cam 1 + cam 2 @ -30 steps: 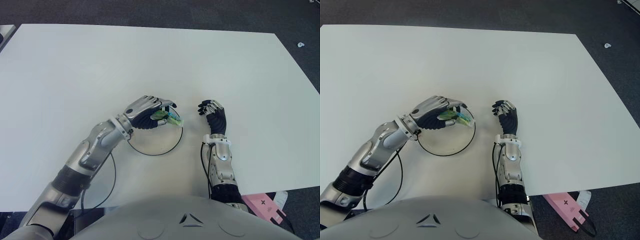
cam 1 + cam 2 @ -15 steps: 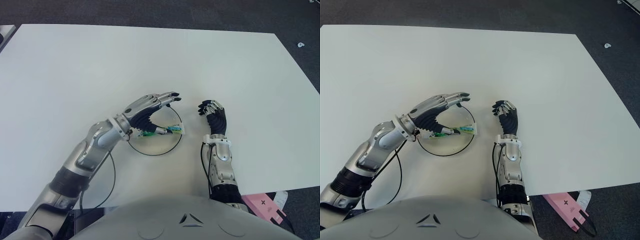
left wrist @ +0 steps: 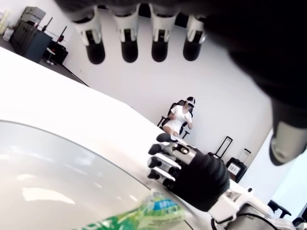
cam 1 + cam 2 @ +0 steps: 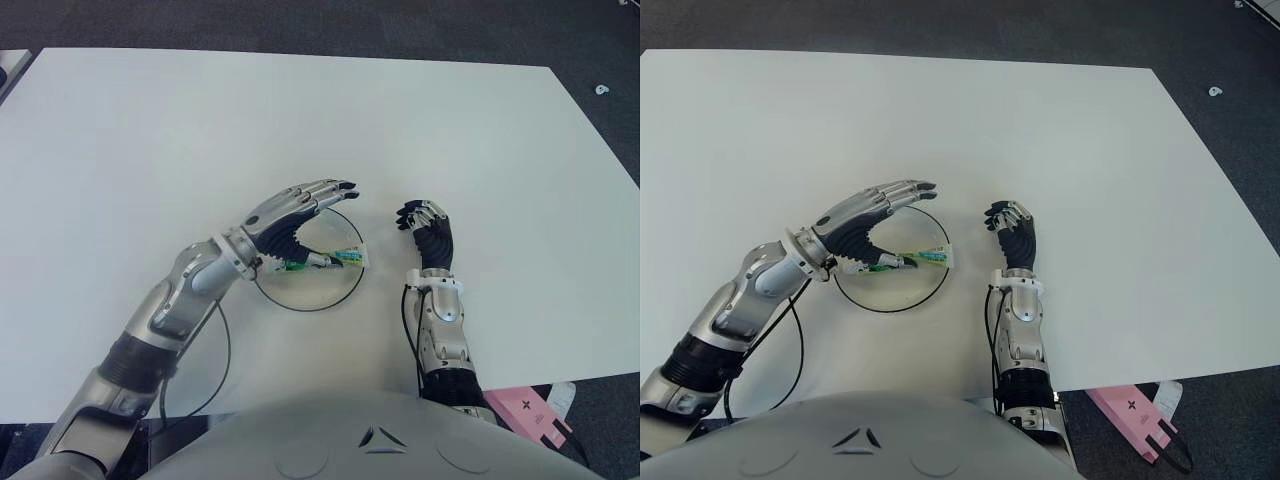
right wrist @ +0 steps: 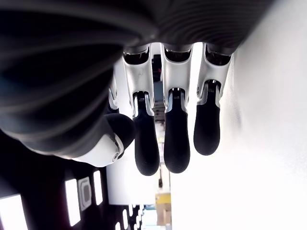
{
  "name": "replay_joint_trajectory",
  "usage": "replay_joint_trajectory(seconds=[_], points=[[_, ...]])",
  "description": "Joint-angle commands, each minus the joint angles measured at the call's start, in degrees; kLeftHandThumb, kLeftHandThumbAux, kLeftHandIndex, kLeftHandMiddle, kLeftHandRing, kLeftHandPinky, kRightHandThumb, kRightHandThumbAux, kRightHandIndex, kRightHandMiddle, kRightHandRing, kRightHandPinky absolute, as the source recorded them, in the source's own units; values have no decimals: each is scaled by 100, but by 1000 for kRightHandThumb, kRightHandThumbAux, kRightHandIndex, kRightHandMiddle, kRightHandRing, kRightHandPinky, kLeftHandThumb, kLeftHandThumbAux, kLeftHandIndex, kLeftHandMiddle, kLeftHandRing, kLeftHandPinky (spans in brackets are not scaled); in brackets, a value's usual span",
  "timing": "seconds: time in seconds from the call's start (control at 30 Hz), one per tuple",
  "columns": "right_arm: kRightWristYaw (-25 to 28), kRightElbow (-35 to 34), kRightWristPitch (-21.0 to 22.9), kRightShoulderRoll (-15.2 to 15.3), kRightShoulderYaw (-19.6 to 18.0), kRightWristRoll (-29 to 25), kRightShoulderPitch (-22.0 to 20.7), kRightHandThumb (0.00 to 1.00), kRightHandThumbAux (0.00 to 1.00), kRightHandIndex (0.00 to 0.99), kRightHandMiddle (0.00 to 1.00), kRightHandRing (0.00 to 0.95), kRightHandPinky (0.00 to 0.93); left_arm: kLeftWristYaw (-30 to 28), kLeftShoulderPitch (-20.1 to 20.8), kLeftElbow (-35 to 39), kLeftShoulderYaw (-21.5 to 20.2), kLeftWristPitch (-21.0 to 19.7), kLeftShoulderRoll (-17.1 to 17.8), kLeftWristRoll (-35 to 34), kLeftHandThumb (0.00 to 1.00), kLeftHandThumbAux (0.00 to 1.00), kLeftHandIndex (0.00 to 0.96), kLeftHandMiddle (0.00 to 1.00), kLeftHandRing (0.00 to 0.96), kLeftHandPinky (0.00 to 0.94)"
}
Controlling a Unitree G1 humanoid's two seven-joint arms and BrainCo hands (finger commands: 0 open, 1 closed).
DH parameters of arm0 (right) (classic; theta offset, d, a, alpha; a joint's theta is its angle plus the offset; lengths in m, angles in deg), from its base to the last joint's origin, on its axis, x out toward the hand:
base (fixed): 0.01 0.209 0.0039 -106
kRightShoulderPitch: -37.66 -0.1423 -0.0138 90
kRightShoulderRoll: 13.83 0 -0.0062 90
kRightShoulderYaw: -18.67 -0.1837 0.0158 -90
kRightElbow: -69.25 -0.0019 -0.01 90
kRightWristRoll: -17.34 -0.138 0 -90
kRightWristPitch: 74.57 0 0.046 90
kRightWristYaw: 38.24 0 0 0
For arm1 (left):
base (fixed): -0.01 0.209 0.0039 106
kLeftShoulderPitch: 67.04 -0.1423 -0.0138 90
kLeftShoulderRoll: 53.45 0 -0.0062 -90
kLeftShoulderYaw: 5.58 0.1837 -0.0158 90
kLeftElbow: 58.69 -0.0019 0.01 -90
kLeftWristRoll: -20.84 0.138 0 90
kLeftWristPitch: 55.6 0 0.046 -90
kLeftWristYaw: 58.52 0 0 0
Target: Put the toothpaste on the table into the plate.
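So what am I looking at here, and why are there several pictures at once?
It is a humanoid robot seen by its own cameras. Two head pictures look down at a white table; two more come from cameras on the wrists. The left robot hand hovers with fingers spread over a clear plate, holding nothing. The green toothpaste lies in the plate. The right robot hand, fingers curled and holding nothing, shows just right of the plate. In the left wrist picture, a seated person shows far off.
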Motion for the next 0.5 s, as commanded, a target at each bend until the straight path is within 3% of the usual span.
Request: replay_joint_trajectory(seconds=[0.03, 0.23, 0.37, 0.43, 0.5], points=[[15, 214, 245, -6, -20, -37, 201, 707, 727, 430, 536, 539, 536, 319, -209, -159, -83, 129, -147, -6, 58, 499, 0, 0, 0, 0], [23, 203, 271, -18, -30, -60, 200, 708, 727, 430, 532, 538, 539, 1022, -433, -451, -296, 305, -468, -15, 57, 562, 0, 0, 0, 22], [-2, 199, 274, -15, -20, -25, 201, 708, 727, 429, 529, 537, 536, 1765, -551, -506, -516, 238, -980, 29, 53, 710, 17, 53, 64, 155], [-19, 194, 271, -14, -12, 0, 218, 708, 727, 429, 527, 537, 535, 2143, -622, -563, -659, 244, -1217, -3, 50, 770, 54, 111, 123, 203], [-32, 193, 270, -13, -6, 17, 225, 708, 728, 429, 526, 537, 535, 2403, -681, -603, -792, 209, -1414, -93, 32, 856, 174, 207, 207, 260]])
